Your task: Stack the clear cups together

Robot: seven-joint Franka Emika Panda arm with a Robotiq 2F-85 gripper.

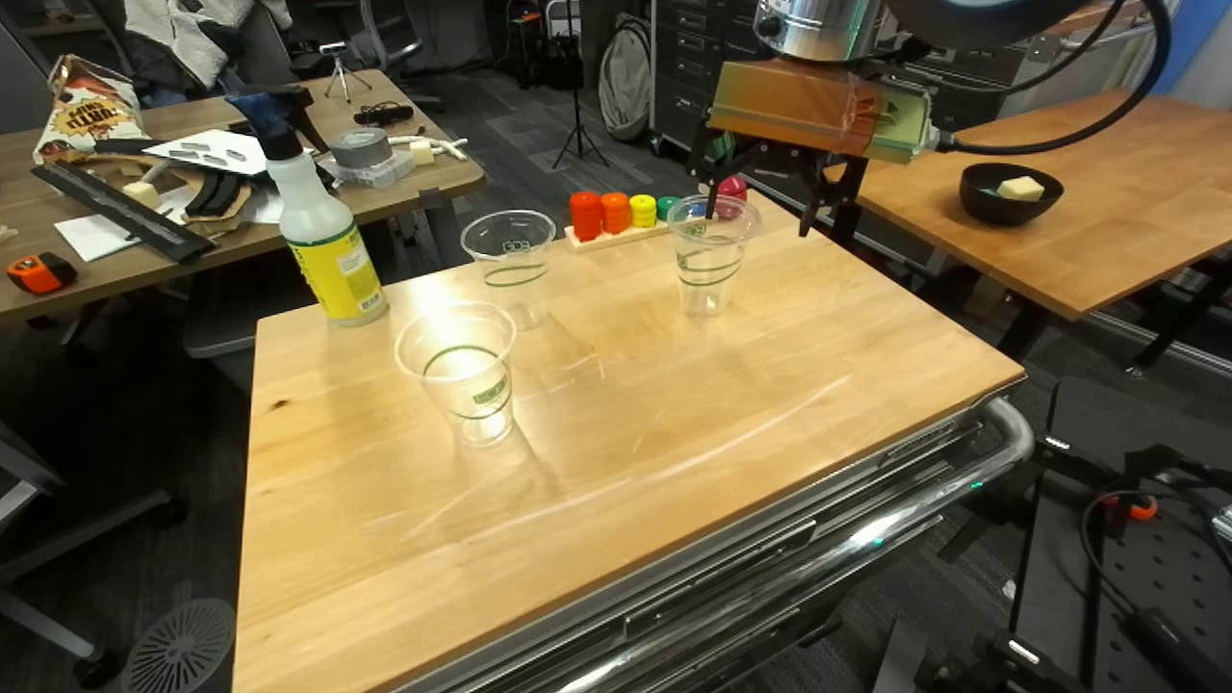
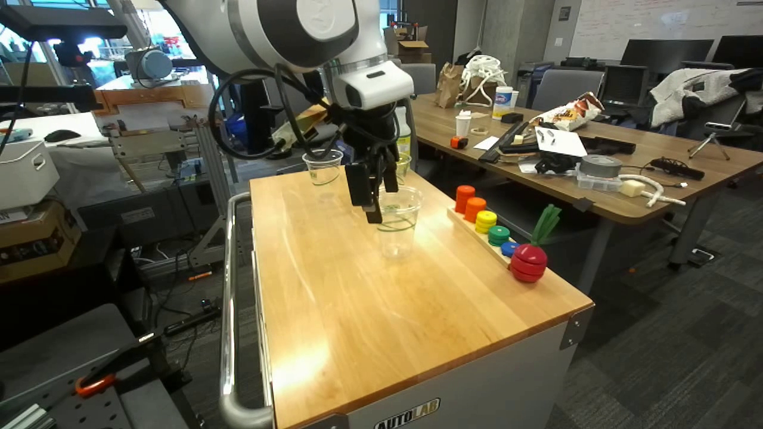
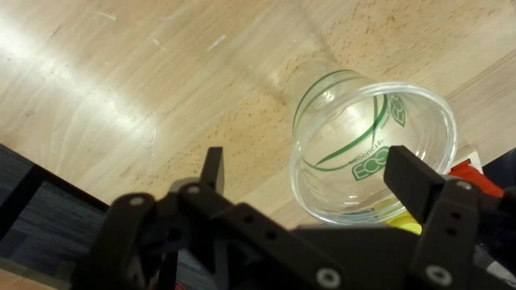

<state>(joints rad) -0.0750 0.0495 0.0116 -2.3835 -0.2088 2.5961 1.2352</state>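
Three clear cups stand upright and apart on the wooden tabletop; a fourth does not show separately. The near cup (image 1: 470, 390) and the middle cup (image 1: 517, 274) stand on the bottle's side; they also appear in an exterior view (image 2: 325, 171) (image 2: 404, 168). The third cup (image 1: 709, 269) stands by the toys, also in an exterior view (image 2: 397, 229). My gripper (image 1: 759, 221) is open and empty at this cup's rim height. In the wrist view my gripper (image 3: 305, 155) has one finger overlapping the cup's mouth (image 3: 342, 133), the other beside it. Whether that finger is inside the cup is unclear.
A yellow-labelled spray bottle (image 1: 337, 255) stands at the tabletop's corner. A wooden strip of colourful toys (image 2: 486, 220) and a red radish toy (image 2: 529, 263) lie along one edge, close behind the third cup. A metal rail (image 1: 866, 539) runs along the opposite edge.
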